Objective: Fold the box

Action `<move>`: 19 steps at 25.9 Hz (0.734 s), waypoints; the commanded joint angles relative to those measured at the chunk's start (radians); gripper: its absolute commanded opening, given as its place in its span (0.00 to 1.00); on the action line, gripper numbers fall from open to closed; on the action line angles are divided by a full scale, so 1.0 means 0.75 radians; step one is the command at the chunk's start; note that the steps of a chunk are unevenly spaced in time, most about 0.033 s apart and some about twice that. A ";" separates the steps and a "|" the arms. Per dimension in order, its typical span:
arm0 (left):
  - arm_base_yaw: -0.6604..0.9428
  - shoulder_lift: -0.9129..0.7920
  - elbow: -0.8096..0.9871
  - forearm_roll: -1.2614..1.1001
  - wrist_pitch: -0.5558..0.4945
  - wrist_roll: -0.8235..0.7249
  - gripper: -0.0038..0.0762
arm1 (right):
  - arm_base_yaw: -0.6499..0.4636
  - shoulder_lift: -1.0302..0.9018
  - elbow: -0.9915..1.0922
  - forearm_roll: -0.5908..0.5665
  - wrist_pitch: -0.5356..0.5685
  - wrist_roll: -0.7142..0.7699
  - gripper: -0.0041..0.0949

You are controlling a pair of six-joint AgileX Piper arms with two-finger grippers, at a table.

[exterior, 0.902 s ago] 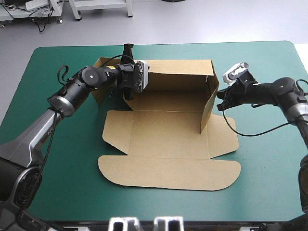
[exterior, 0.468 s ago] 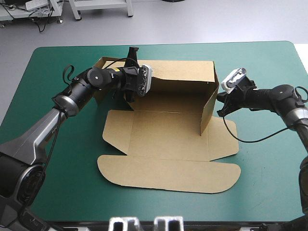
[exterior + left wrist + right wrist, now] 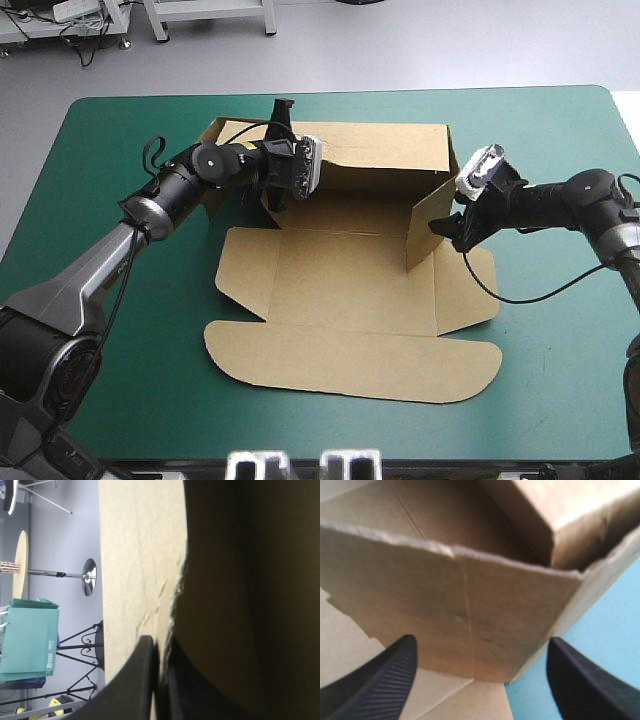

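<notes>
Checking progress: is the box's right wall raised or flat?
Raised: the right wall stands up from the flat base; the open right gripper faces it.

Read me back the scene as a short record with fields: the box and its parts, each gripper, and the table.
box: brown board, partly folded, lying on the table
back wall: raised along the far side
right wall: raised, leaning inward
front flap: flat, toward the near edge
left gripper: shut on the box at the top edge of its back wall, left of centre
right gripper: open, at the outer face of the right wall; contact unclear
table: teal-green cover
</notes>
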 commanded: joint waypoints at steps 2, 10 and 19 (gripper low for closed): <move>-0.028 -0.021 -0.009 -0.065 0.142 -0.072 0.04 | 0.035 -0.047 -0.044 0.147 -0.039 -0.097 0.89; -0.030 -0.021 -0.009 -0.147 0.112 -0.117 0.04 | 0.202 0.007 -0.044 0.174 -0.407 -0.070 0.88; -0.061 -0.021 -0.009 -0.154 0.000 -0.149 0.04 | 0.232 0.007 -0.044 0.176 -0.449 0.021 0.47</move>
